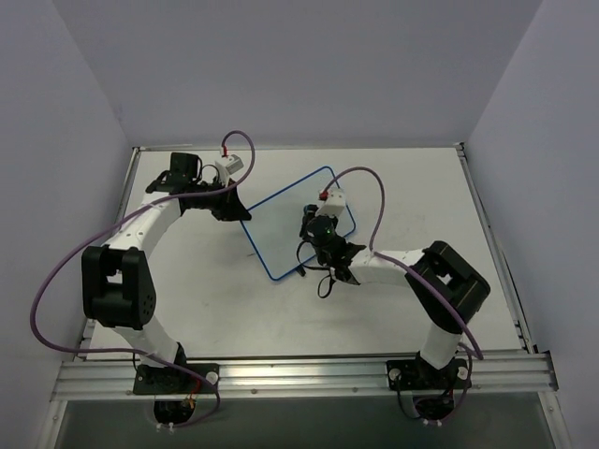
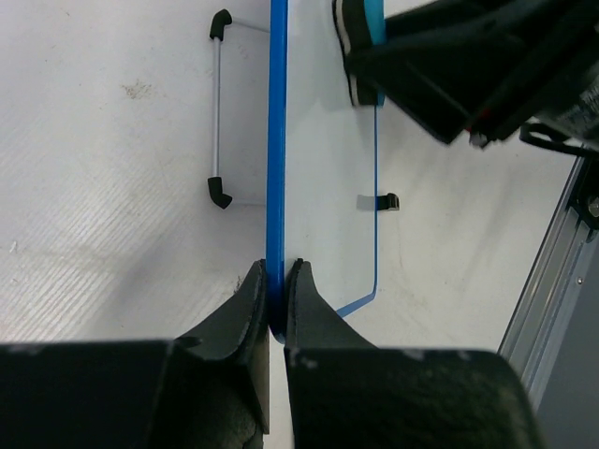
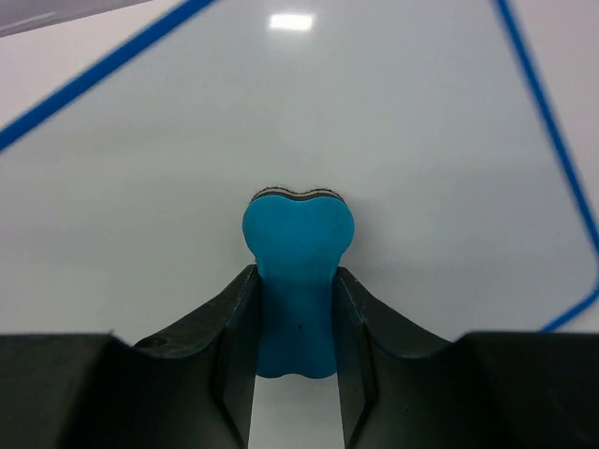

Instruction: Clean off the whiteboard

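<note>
The left hand is pinching the edge of the whiteboard while the right hand, gripping the blue eraser, is resting it on the face directly beneath.

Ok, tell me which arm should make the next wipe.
Right. The right hand grips the blue eraser over the whiteboard; the left hand is clamped on its blue frame, steadying it.

place: robot lab cell | evidence: plain white walls, aluminium rail
</note>
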Controlling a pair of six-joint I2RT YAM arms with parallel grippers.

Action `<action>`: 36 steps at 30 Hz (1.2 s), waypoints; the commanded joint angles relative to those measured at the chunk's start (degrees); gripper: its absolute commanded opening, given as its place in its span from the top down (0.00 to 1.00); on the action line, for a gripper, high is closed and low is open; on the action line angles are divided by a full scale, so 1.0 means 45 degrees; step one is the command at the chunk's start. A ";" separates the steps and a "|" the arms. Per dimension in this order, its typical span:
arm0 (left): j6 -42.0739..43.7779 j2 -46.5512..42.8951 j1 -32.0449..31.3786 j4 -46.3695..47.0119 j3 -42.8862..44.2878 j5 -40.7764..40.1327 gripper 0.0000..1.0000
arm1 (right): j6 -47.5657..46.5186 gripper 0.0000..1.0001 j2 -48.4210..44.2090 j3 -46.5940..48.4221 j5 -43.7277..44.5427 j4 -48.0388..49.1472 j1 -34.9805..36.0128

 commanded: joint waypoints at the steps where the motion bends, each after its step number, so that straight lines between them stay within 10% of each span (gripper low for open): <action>1: 0.1466 -0.0084 -0.0158 0.0390 -0.0045 -0.1186 0.98 | 0.0673 1.00 -0.0482 -0.1505 0.0787 -0.0373 -0.0724; 21: 0.1583 0.0072 -0.0529 0.0351 -0.0045 -0.1518 0.98 | -0.0420 1.00 0.1175 0.0972 0.1080 0.0799 0.3181; 36: 0.1564 0.0112 -0.0588 0.0351 -0.0006 -0.1576 0.98 | 0.4929 1.00 0.1545 -0.0867 0.4616 -0.3064 0.2695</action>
